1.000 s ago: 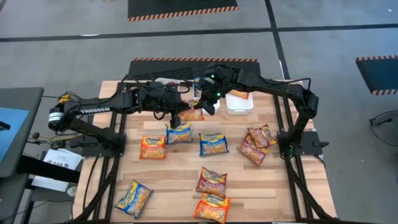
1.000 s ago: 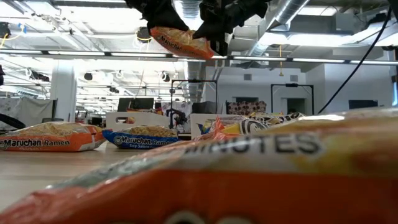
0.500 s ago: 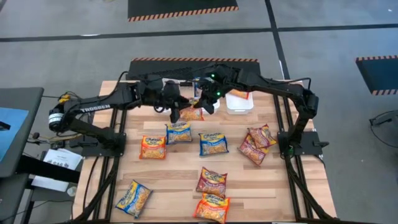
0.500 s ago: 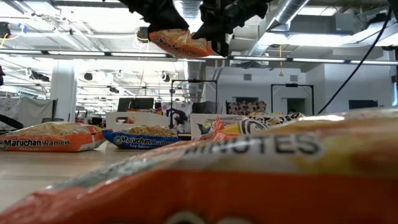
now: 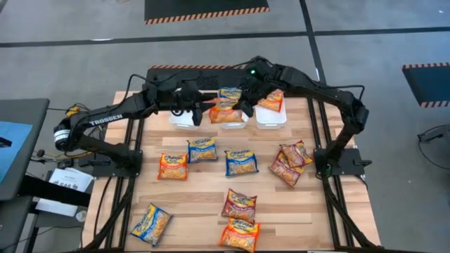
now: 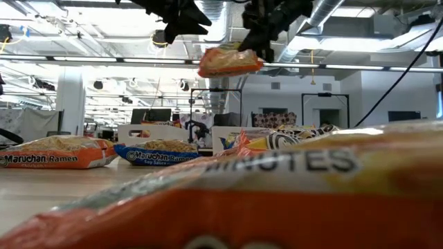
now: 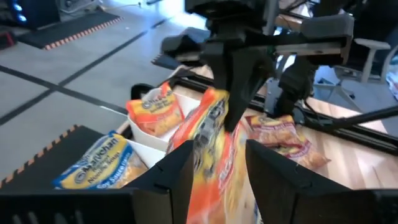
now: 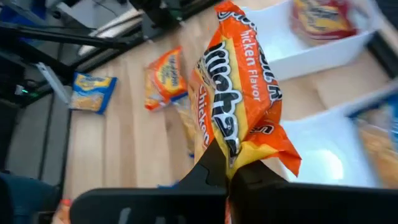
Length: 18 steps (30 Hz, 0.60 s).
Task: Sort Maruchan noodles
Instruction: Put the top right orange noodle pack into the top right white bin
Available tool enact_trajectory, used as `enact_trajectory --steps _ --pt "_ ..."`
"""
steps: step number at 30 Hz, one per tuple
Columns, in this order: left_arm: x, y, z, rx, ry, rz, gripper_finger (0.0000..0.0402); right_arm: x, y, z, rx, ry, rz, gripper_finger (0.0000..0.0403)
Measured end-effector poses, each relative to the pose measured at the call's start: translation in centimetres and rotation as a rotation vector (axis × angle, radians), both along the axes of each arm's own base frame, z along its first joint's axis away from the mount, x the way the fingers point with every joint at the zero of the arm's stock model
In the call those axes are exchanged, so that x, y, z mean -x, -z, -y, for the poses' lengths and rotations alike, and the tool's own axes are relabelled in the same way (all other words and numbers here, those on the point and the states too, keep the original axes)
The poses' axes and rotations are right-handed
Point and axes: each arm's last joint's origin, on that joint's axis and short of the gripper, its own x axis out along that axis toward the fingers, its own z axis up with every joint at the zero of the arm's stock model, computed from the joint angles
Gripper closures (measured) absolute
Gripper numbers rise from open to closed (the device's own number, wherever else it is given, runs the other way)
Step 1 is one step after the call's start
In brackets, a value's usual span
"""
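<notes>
The table (image 5: pixel 204 197) was made of light wood. Three white bins (image 5: pixel 270 119) stood in a row along its far edge. Noodle packets lay flat on the wood: a blue one (image 5: pixel 241 161) near the middle, an orange one (image 5: pixel 173 166) beside it, and a dark red one (image 5: pixel 239 206) closer to the front.

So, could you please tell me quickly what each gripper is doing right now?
Left gripper: open, holding nothing.
Right gripper: shut on the glossy orange ramen packet.
</notes>
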Motion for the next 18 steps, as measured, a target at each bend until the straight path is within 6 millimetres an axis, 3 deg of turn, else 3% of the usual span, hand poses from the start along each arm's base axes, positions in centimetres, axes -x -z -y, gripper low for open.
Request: enact_trajectory --steps 12,18 --pt "0.7 -1.0 -1.3 0.001 -0.056 0.027 0.0268 7.4 -2.6 2.6 0.215 0.115 -0.136 0.0397" --pt "0.8 -0.9 -1.6 0.031 -0.073 0.031 0.0268 11.0 0.7 3.9 0.175 0.212 -0.202 0.0397"
